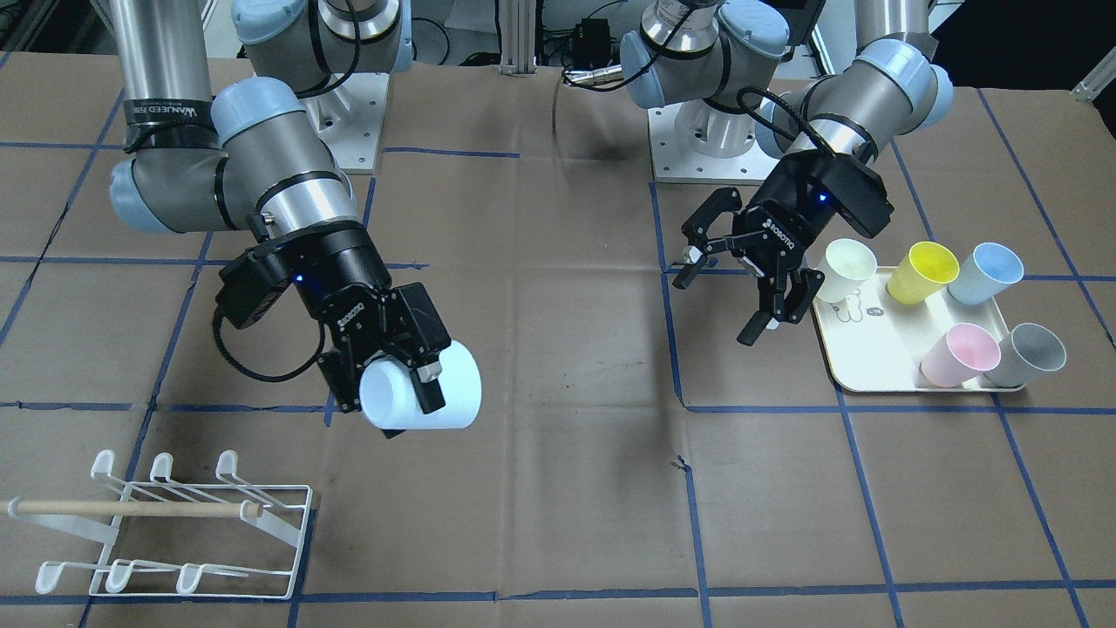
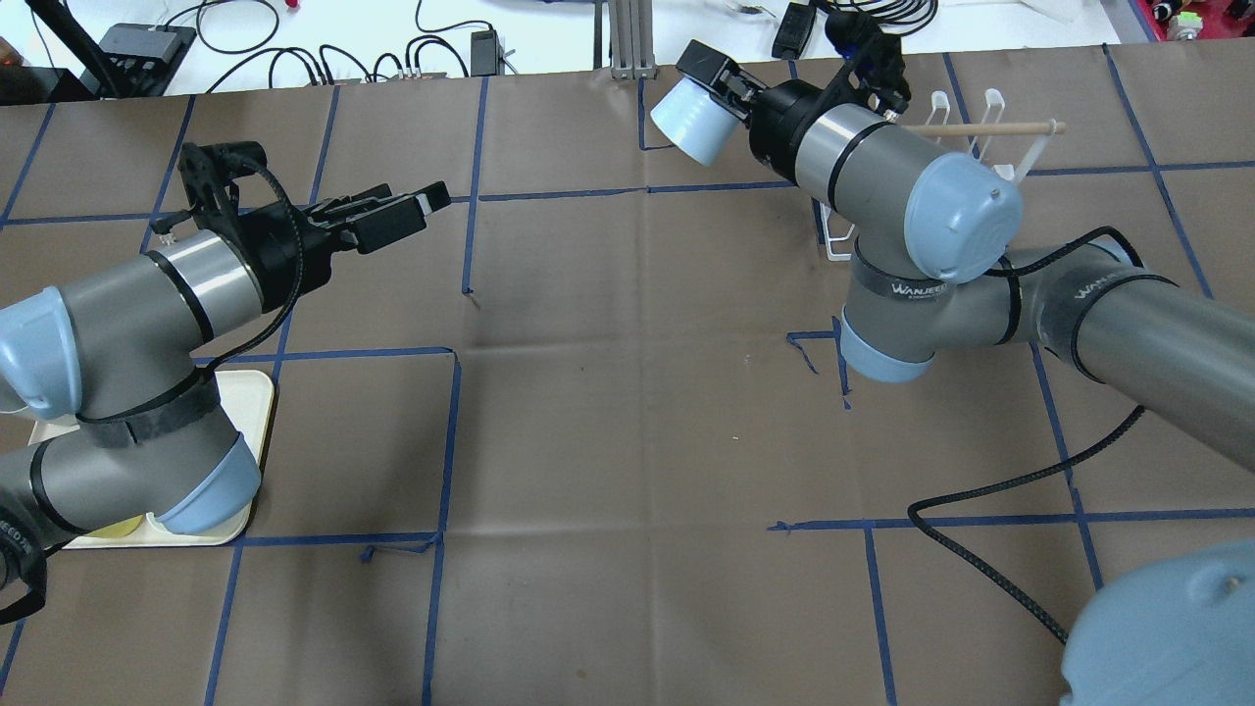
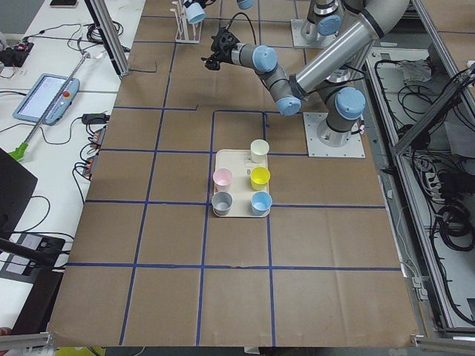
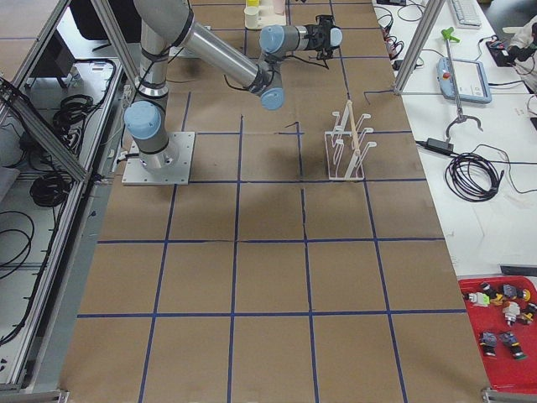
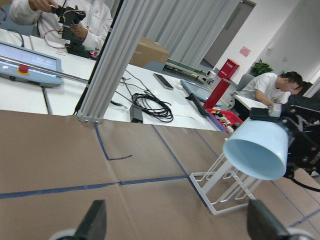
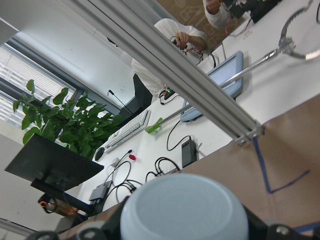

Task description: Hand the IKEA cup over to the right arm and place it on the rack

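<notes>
The right gripper (image 1: 388, 392) is pinching the pale blue cup (image 1: 453, 384) between its two flat fingers, which are pressing on opposite sides near its base. The cup is hanging in the air on its side, left of centre in the front-facing view, with its mouth pointing toward the middle of the frame. The white wire rack (image 1: 174, 523) is sitting on the table (image 1: 567, 349) in the lower left corner, below and left of the cup and apart from it, with a wooden dowel (image 1: 131, 508) lying across it. The left gripper (image 1: 717, 305) is hovering right of centre with its jointed fingers spread wide and nothing between them, just beside the left edge of a cream tray (image 1: 872, 366). Standing on that tray are a cream cup (image 1: 847, 270), a yellow cup (image 1: 924, 272), a blue cup (image 1: 985, 272), a pink cup (image 1: 959, 356) and a grey cup (image 1: 1033, 356).
</notes>
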You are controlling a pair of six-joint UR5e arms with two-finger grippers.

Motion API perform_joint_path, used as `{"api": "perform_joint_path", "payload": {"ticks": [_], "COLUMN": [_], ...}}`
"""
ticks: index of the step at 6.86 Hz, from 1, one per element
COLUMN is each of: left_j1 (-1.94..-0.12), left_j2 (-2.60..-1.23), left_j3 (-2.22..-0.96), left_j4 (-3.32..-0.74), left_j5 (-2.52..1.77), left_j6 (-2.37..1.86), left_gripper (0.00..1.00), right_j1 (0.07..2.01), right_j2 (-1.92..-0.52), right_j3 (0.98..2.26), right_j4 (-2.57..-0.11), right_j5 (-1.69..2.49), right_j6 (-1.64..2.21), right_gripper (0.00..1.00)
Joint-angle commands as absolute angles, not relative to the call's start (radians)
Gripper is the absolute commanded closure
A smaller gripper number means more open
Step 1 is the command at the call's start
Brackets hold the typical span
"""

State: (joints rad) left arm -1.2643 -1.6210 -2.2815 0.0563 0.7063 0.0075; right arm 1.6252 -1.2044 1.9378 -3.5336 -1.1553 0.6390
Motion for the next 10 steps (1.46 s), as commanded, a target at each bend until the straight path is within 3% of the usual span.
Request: {"api": "perform_joint_path", "payload": {"ticks": [1,3,5,8,10], "left_j1": [-1.290,-1.421,-1.521,-1.522,-1.522], "left_j2": [-1.620,-1.606,-1.621,-1.625,-1.609], "left_j3": [-2.231,-2.072,-1.819,-1.553,-1.526], "left_j4": [-0.107,-0.443,-0.953,-1.560,-1.605], "left_j5": [0.872,1.172,1.380,1.538,1.543], "left_j6": [0.006,0.003,-0.055,-0.049,-0.040], "left_gripper": [0.01,0.01,0.01,0.01,0.01], "right_j1": [1.585,1.513,1.456,1.439,1.437], "right_j2": [-1.142,-1.024,-0.912,-0.910,-0.908], "right_j3": [1.852,1.702,1.620,1.666,1.701], "right_j4": [-3.537,-3.578,-3.696,-3.682,-3.683], "right_j5": [-1.277,-1.281,-1.266,-1.273,-1.281], "right_j6": [0.231,0.070,0.015,0.012,0.012], "right_gripper": [0.80,0.80,0.80,0.80,0.80]}}
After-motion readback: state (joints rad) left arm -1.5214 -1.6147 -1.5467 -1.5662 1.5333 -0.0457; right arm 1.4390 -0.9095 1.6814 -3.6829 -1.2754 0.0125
